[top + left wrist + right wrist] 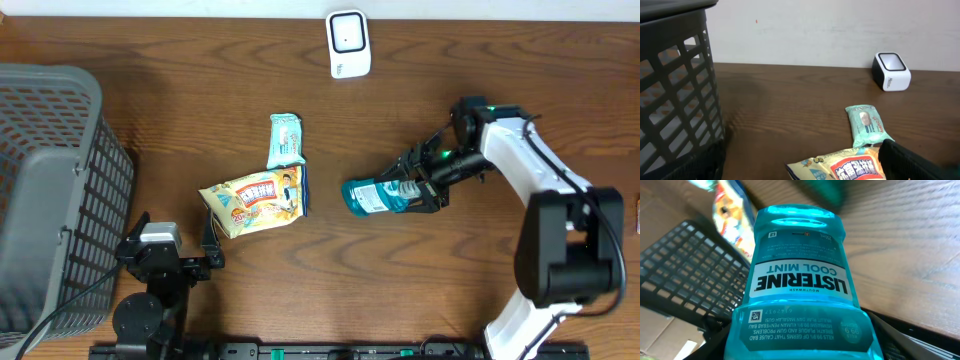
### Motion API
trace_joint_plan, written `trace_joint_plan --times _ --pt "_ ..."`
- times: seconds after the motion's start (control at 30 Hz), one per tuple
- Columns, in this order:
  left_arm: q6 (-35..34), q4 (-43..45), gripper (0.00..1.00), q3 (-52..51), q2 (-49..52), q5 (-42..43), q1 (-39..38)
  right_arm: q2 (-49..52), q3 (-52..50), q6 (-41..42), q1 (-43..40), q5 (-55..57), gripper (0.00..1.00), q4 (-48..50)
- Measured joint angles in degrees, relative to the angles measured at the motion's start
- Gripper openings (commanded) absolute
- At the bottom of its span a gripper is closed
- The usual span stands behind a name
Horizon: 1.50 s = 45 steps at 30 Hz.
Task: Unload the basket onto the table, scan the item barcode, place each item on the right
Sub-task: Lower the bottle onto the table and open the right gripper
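Observation:
The item is a teal Listerine mouthwash bottle [373, 195], held tilted above the table, right of its centre. My right gripper [418, 190] is shut on one end of it. In the right wrist view the bottle [797, 275] fills the frame, its label with a small square code facing the camera, and dark fingers [890, 342] flank its sides. The white barcode scanner [348, 43] stands at the far edge, also visible as the scanner [891, 71]. My left gripper [175, 240] sits open at the near left, its fingers [910, 160] empty.
A yellow snack bag [255, 200] lies left of the bottle, with a pale green wipes pack [285, 140] just beyond it. A dark grey mesh basket [50, 190] fills the left side. The left gripper's right finger sits next to the snack bag [850, 167].

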Motion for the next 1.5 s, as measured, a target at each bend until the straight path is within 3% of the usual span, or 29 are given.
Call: trace_joint_plan --times 0.2,0.4,0.8,1.17,1.5 --pt "0.0 0.0 0.97 0.0 0.0 0.0 0.0 5.2 0.0 -0.9 -0.1 -2.5 0.46 1.9" --pt "0.0 0.0 0.98 0.0 0.0 0.0 0.0 8.8 0.0 -0.8 -1.1 3.0 0.45 4.5" --pt "0.0 0.0 0.98 0.0 0.0 0.0 0.0 8.9 0.0 -1.3 -2.7 5.7 0.30 3.3" --pt "0.0 0.0 0.98 0.0 0.0 0.0 0.0 8.8 0.0 -8.4 -2.7 4.5 0.18 -1.4" --pt "0.0 0.0 0.98 0.0 0.0 0.0 0.0 -1.1 -0.1 -11.7 -2.7 7.4 0.17 -4.3"
